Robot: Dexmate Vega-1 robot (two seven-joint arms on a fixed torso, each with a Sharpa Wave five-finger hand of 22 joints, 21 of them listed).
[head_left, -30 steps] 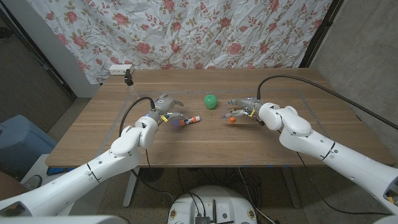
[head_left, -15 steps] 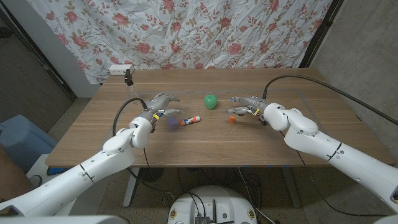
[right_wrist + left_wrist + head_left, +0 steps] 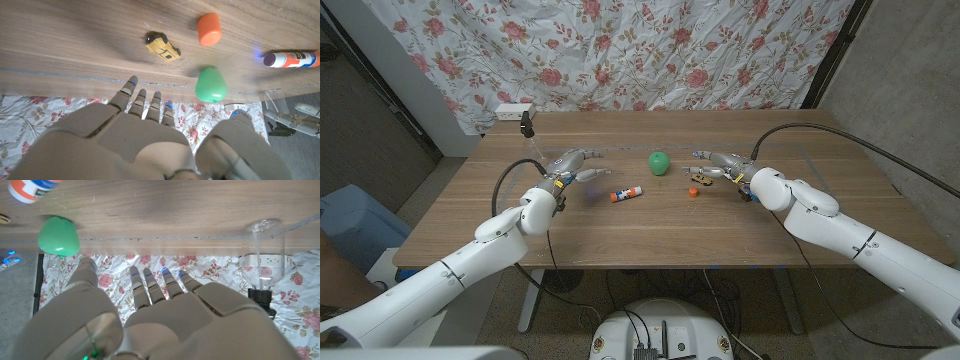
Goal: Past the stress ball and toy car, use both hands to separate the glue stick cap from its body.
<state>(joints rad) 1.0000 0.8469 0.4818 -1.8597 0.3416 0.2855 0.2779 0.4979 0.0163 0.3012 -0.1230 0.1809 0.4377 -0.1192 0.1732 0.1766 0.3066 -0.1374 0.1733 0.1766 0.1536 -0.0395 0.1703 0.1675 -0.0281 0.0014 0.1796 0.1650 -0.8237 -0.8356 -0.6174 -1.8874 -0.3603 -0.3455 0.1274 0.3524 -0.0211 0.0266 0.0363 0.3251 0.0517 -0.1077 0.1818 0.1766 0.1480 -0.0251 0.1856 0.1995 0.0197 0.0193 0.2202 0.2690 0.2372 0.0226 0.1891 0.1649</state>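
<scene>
Glue stick body [image 3: 629,194], a white plastic tube with an orange band and a purple tip, is lying on its side on the brown wooden table [image 3: 650,230] between your two hands, and its small orange plastic cap [image 3: 693,192] is standing apart from it, nearer your right hand. You are therefore looking at a task whose core requirement is already met: cap and body are sitting as two separate pieces, as the right wrist view confirms, where the cap [image 3: 209,29] and the tube [image 3: 293,59] are lying well apart. The green rubber stress ball [image 3: 660,162] is resting just behind the gap between them, and the small yellow toy car [image 3: 701,179] is sitting just behind the cap; neither appears disturbed. You are holding the left hand [image 3: 569,167] above the table to the left of the tube, fingers spread and grasping nothing. You are holding the right hand [image 3: 723,166] just beside the toy car, likewise released, with its fingers extended and apart and nothing between them. Judging from this layout, nothing is remaining of the separation itself; what is left is at most bringing both arms clear of the small items without knocking the ball, car, cap or tube.
</scene>
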